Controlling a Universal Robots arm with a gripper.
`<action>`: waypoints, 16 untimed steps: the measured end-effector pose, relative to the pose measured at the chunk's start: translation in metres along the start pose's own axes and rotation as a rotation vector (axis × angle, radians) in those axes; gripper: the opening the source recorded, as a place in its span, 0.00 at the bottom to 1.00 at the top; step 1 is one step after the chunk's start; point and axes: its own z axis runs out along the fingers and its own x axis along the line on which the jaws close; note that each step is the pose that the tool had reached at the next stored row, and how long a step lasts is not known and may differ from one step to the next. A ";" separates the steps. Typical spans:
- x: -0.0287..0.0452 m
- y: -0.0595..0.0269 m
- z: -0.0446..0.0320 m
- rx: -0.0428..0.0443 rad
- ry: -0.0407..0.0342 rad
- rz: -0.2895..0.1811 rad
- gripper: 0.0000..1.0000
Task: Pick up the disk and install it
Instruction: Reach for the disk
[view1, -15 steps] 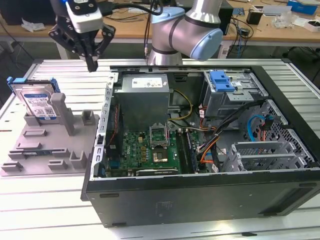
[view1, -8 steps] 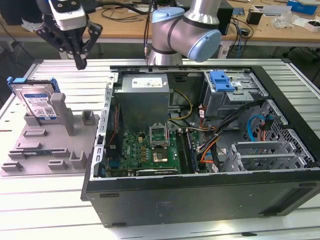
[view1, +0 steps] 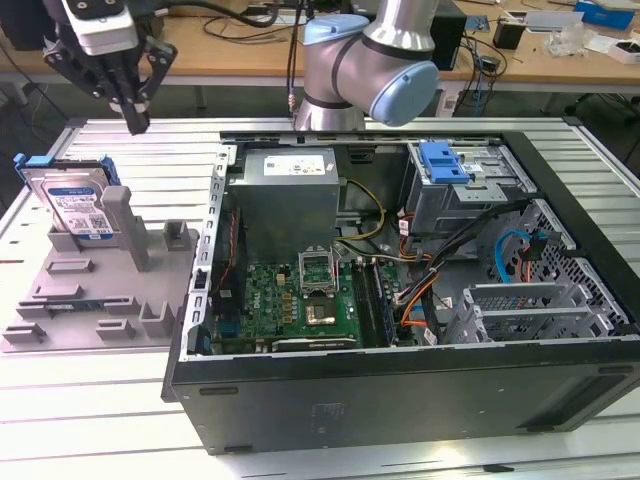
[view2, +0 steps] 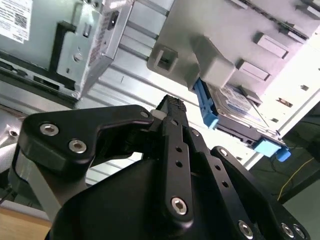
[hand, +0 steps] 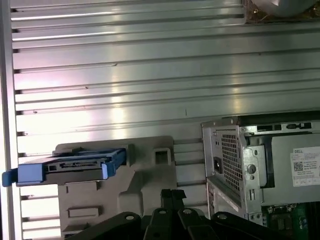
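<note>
The disk (view1: 78, 205) stands on edge in the grey holder (view1: 60, 330), which probably leaves its upper edge free for grasping. The gripper (view1: 133, 118) hangs above the holder, fingers closed together, holding nothing.

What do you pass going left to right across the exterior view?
disk → gripper → grey box with white sticker → grey cage with blue latch

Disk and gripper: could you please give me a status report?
Gripper shut, empty, high above the table. Disk propped on edge in grey stand, untouched. Stand's post close beside the disk.
</note>
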 end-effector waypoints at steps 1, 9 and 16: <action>0.0033 0.0010 0.0001 -0.0001 0.0000 0.000 0.11; 0.0393 0.0136 0.0008 -0.0001 -0.0001 0.000 0.11; 0.0753 0.0267 0.0016 0.0000 0.0000 0.000 0.11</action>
